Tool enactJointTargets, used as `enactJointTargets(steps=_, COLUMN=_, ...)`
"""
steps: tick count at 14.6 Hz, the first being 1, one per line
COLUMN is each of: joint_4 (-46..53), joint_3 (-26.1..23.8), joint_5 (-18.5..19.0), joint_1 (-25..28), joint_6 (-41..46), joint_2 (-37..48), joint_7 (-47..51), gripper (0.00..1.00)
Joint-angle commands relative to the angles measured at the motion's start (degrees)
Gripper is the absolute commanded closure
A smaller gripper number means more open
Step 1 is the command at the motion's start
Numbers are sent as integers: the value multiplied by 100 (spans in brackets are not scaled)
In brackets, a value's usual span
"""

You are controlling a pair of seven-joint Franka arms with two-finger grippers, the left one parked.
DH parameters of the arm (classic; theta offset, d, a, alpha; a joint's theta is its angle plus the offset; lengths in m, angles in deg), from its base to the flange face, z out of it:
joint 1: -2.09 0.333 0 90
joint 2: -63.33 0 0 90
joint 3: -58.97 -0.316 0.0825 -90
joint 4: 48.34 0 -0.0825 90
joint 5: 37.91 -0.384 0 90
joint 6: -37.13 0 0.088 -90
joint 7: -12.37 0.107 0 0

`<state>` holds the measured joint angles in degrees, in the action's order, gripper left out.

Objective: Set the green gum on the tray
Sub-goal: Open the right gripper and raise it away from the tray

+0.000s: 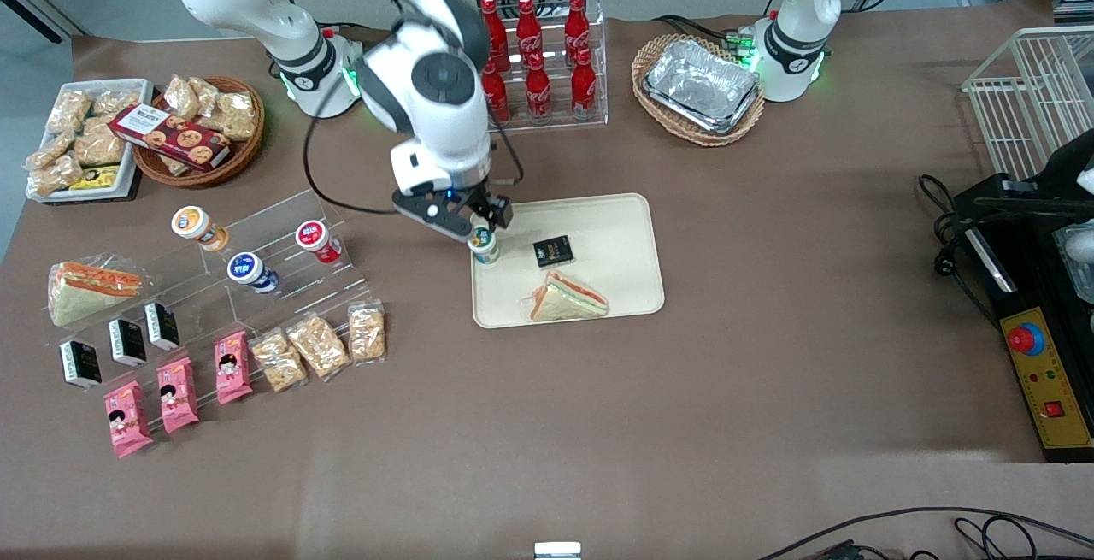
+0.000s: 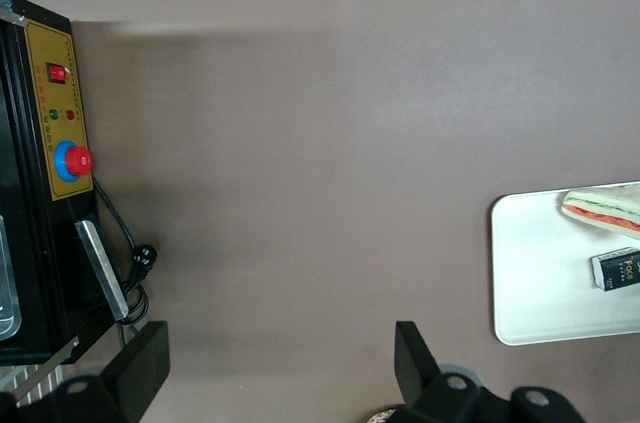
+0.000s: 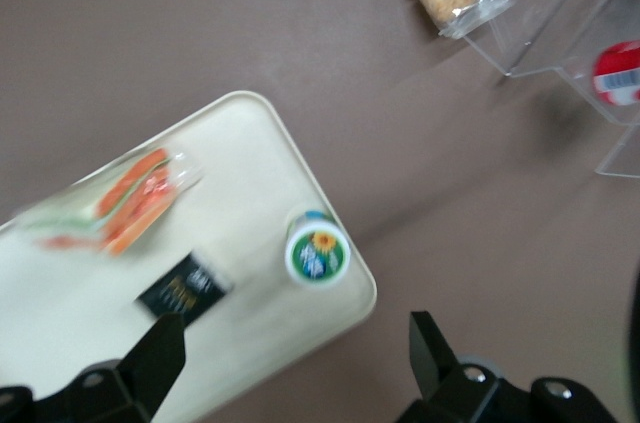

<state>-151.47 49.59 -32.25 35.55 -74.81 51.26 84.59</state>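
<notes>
The green gum (image 1: 484, 245) is a small white bottle with a green-rimmed lid. It stands upright on the cream tray (image 1: 615, 226), close to the tray's corner toward the working arm's end. In the right wrist view the green gum (image 3: 316, 248) sits just inside the rounded corner of the tray (image 3: 240, 163). My gripper (image 1: 480, 222) hangs well above the bottle. The gripper (image 3: 293, 343) is open, its black fingers (image 3: 165, 343) spread wide and apart from the bottle, holding nothing.
A wrapped sandwich (image 1: 568, 297) and a small black packet (image 1: 553, 250) lie on the tray. A clear stand (image 1: 282, 244) with orange-, blue- and red-lidded bottles and snack packs is toward the working arm's end. A cola rack (image 1: 538, 56) and a basket of foil trays (image 1: 699, 85) stand farther from the camera.
</notes>
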Motion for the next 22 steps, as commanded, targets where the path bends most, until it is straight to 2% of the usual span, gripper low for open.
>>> enactJointTargets(steps=1, joint_4=1416, joint_3=-46, joint_5=-442, joint_1=-50, joint_6=1601, joint_2=81, joint_7=-803, gripper=0)
enactJointTargets(steps=6, joint_4=1902, joint_3=50, joint_5=-487, joint_1=-269, joint_6=3062, joint_2=1152, joint_7=-2436, gripper=0)
enactJointTargets(steps=8, joint_4=1815, joint_3=68, joint_5=-495, joint_1=-794, joint_6=3344, joint_2=1680, joint_7=-3437, gripper=0)
enactJointTargets(steps=11, joint_4=1683, joint_3=225, joint_5=-495, joint_1=-1621, joint_6=3407, joint_2=1954, joint_7=-4861, gripper=0)
enactJointTargets(steps=16, joint_4=1130, joint_3=1762, joint_5=-654, joint_1=-1816, joint_6=2776, joint_2=2087, joint_7=-7015, gripper=0)
enactJointTargets(steps=18, joint_4=1085, joint_3=1652, joint_5=-636, joint_1=-2604, joint_6=2546, joint_2=1929, joint_7=-7650, gripper=0)
enactJointTargets(steps=20, joint_4=1111, joint_3=1134, joint_5=-680, joint_1=-3413, joint_6=2581, joint_2=1727, joint_7=-7889, gripper=0)
enactJointTargets(steps=22, joint_4=1172, joint_3=956, joint_5=-636, joint_1=-3557, joint_6=2563, joint_2=1647, joint_7=-7784, gripper=0)
